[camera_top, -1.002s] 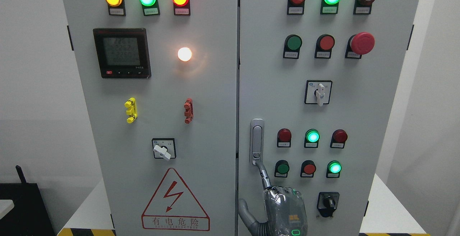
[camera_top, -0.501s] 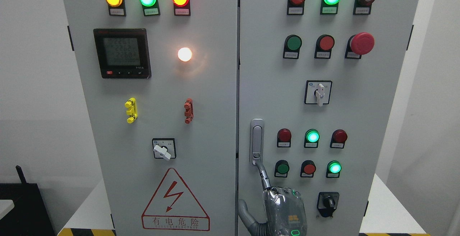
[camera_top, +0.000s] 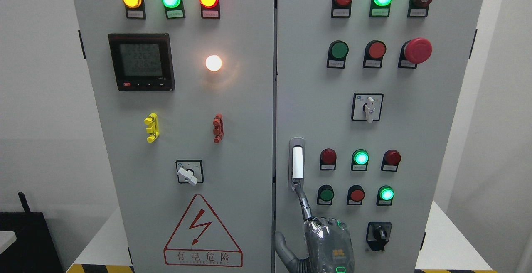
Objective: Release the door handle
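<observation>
Here we see the tall grey sheet-metal cabinet with both doors shut, so its inside is hidden; the slim silver metal door handle, a rounded upright plate with a pale lever in it, sits at the left edge of the right door. Below it, the right robot hand, glossy grey and sheathed in clear film, grasps nothing: one jointed finger stretches up to touch the handle's lower end, the thumb spread to the side.
</observation>
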`<state>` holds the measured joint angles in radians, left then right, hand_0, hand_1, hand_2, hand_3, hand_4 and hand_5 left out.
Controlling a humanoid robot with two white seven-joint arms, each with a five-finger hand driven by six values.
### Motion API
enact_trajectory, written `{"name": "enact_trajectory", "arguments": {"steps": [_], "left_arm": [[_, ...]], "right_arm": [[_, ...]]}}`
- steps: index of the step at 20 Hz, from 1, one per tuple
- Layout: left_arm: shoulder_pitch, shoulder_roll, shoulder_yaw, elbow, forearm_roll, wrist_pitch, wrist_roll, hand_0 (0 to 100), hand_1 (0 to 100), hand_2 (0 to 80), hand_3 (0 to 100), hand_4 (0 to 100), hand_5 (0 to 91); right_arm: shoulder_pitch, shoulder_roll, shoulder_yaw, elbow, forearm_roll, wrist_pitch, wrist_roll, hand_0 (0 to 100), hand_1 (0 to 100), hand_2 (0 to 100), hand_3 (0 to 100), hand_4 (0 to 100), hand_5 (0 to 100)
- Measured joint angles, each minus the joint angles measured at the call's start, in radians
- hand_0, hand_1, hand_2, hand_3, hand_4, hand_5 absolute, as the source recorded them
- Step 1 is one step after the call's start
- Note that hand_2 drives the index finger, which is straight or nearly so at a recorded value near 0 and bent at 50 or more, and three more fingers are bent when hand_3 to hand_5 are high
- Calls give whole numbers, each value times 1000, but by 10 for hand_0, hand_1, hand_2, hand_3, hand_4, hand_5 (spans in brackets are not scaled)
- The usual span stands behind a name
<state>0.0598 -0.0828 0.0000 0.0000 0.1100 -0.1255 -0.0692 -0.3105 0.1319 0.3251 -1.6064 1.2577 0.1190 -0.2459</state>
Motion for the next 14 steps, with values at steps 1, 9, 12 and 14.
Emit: {"name": "enact_trajectory", "arguments": {"steps": [1,9,12,14], "left_arm": [[0,0,0,0,0,0,0,120,389,0,0,0,0],[0,0,0,0,0,0,1,120,389,0,0,0,0],[0,0,0,0,0,0,1,120,389,0,0,0,0],[0,0,0,0,0,0,1,120,389,0,0,0,0]], "right_arm": [[0,0,0,0,0,0,0,377,372,105,1000,1000,995],[-1,0,0,-3,-1,0,4,376,372,104,1000,1000,995],[0,0,0,-8,-1,1,7,377,371,106,1000,1000,995],[0,0,0,-12,-1,1,3,376,371,107,1000,1000,995]]}}
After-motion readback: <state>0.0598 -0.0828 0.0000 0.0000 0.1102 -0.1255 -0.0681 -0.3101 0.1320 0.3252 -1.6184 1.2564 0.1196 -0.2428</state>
